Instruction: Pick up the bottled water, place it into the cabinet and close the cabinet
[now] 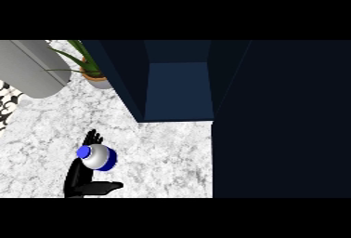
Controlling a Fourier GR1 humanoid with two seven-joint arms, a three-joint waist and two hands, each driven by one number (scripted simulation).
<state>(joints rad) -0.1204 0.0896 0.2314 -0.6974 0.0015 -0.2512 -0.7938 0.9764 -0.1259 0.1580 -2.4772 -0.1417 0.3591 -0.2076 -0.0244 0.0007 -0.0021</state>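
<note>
The bottled water [99, 157], silver-grey with a blue cap and a blue band, stands on the white marbled counter [165, 153] at the lower left. My left hand [79, 179] lies just left of and below it. The hand is open, with straight fingers [93, 137] pointing away past the bottle and the thumb [106, 187] spread out to the right beneath it. The bottle hides part of the palm, and I cannot tell whether they touch. The dark blue cabinet [178, 88] stands open at the top centre, its inside bare. Its open door [281, 121] fills the right side. My right hand is out of sight.
A potted green plant [94, 74] stands left of the cabinet. A large grey rounded object [31, 67] lies at the top left corner. A black-and-white patterned surface [7, 107] shows at the left edge.
</note>
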